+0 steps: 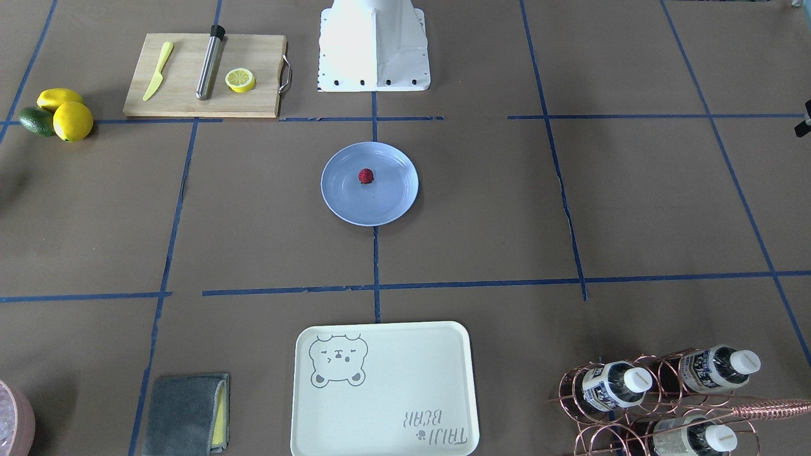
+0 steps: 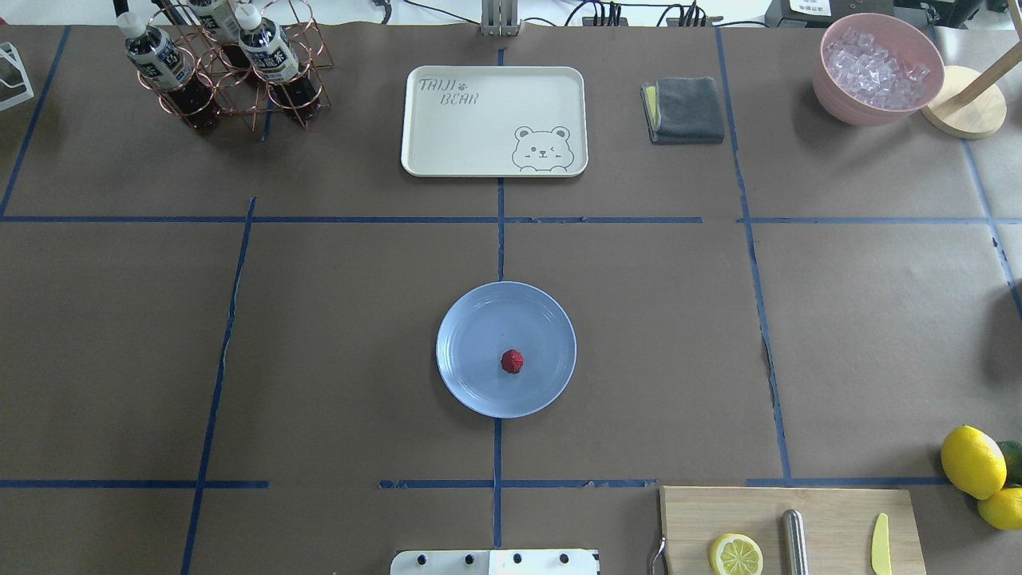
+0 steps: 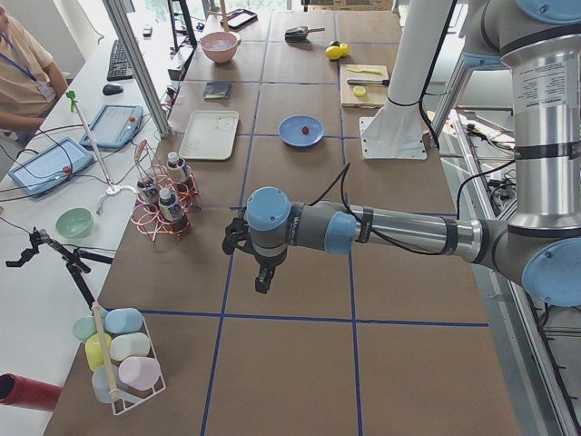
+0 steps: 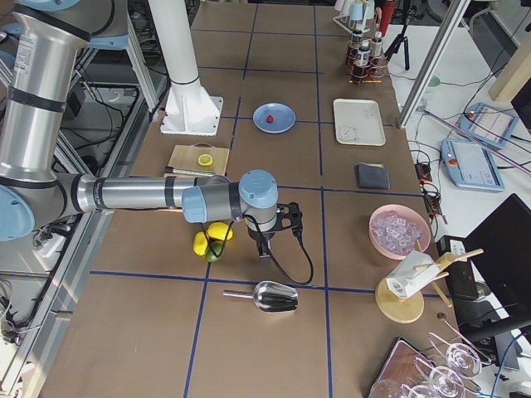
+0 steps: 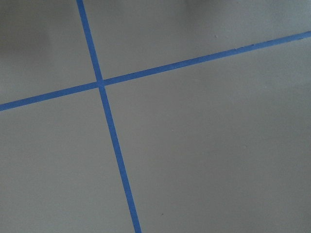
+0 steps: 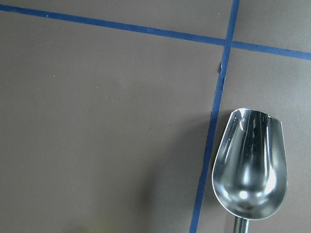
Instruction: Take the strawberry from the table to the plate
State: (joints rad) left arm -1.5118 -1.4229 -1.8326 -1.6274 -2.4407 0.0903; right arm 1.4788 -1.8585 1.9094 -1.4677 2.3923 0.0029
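The strawberry (image 2: 512,361) is seen lying inside the plate (image 2: 479,319), a little off its middle, and the plate is set at the centre of the counter (image 2: 335,319). The placing step is judged to be done, so the task appears to be at its end. The left fingers (image 3: 261,280) are held above bare counter, well apart from the plate. The right fingers (image 4: 264,250) are held near a metal scoop (image 6: 250,165), likewise far from the plate. Both pairs are open. No further grasp is judged to be called for; at most, the arms would be held clear so that the plate is not disturbed.
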